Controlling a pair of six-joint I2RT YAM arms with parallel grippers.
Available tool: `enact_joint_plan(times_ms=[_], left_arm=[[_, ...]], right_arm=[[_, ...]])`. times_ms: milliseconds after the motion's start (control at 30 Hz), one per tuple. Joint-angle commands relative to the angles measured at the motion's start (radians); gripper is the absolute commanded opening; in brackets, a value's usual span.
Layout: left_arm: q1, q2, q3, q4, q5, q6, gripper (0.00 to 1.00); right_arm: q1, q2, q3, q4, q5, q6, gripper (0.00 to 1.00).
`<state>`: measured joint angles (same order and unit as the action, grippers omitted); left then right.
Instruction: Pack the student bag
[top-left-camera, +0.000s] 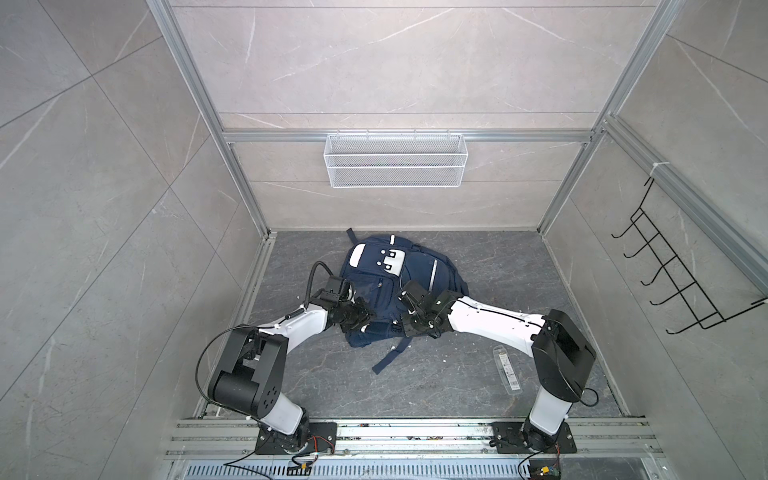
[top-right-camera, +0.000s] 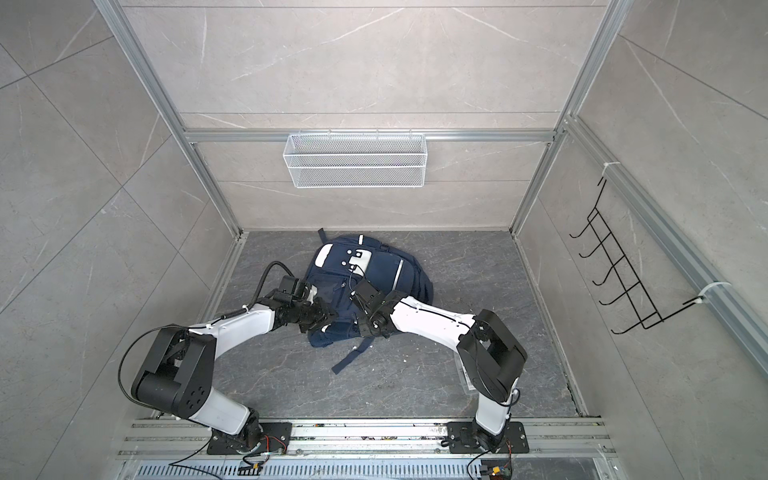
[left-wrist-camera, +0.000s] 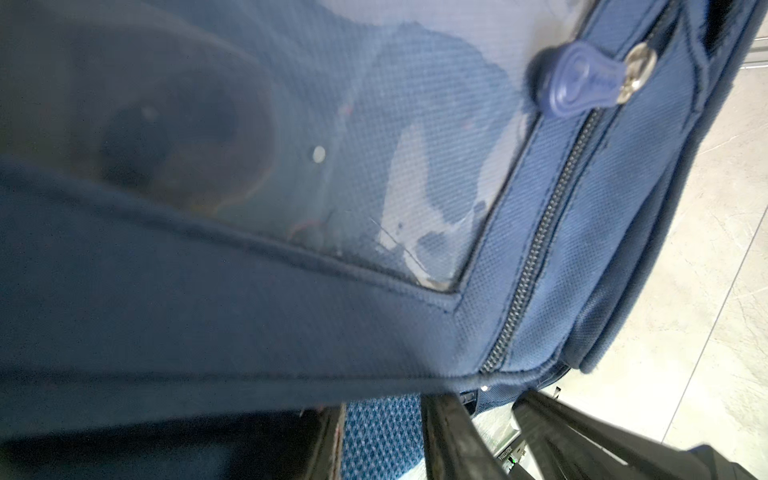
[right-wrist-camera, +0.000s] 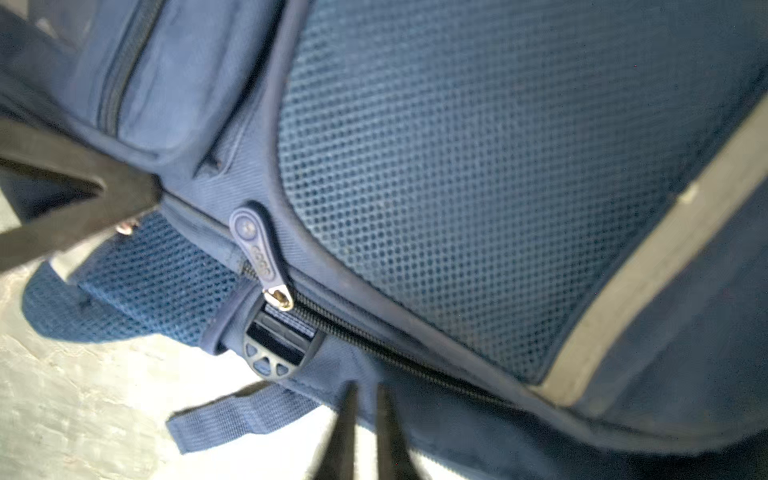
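While the bag (top-left-camera: 386, 270) lies flat, stretching away from both pincers, the right pincer (right-wrist-camera: 370, 409), fingers almost together, sits nearer the zip pull (right-wrist-camera: 253, 243), with the zip (right-wrist-camera: 395, 353) running crosswise just past its tips; the left pincer (left-wrist-camera: 380, 449) straddles mesh (left-wrist-camera: 374, 411). Whether either grips, I cannot tell.

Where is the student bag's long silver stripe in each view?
In a top view: silver stripe, right half of the student bag.
In a top view: stripe, same place.
Left wrist: not in it.
Right wrist: bordering the mesh panel.
Shared landmark: the bag's navy fabric.
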<state>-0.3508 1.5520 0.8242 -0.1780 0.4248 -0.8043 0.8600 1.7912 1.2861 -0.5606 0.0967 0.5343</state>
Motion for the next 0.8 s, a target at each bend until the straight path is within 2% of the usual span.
enact_joint_plan(times_ms=[0, 400, 767], left_arm=[[0.009, 0.013, -0.003, 0.002, -0.011, -0.001, 0.33], [0.009, 0.002, -0.024, 0.017, -0.015, -0.007, 0.34], [0.01, -0.018, -0.042, 0.023, -0.018, -0.009, 0.33]], right_arm=[[0.002, -0.032, 0.014, 0.032, -0.011, 0.0, 0.28], [0.008, 0.129, 0.231, -0.031, -0.039, -0.048, 0.44], [0.033, 0.243, 0.339, -0.106, 0.045, -0.066, 0.43]])
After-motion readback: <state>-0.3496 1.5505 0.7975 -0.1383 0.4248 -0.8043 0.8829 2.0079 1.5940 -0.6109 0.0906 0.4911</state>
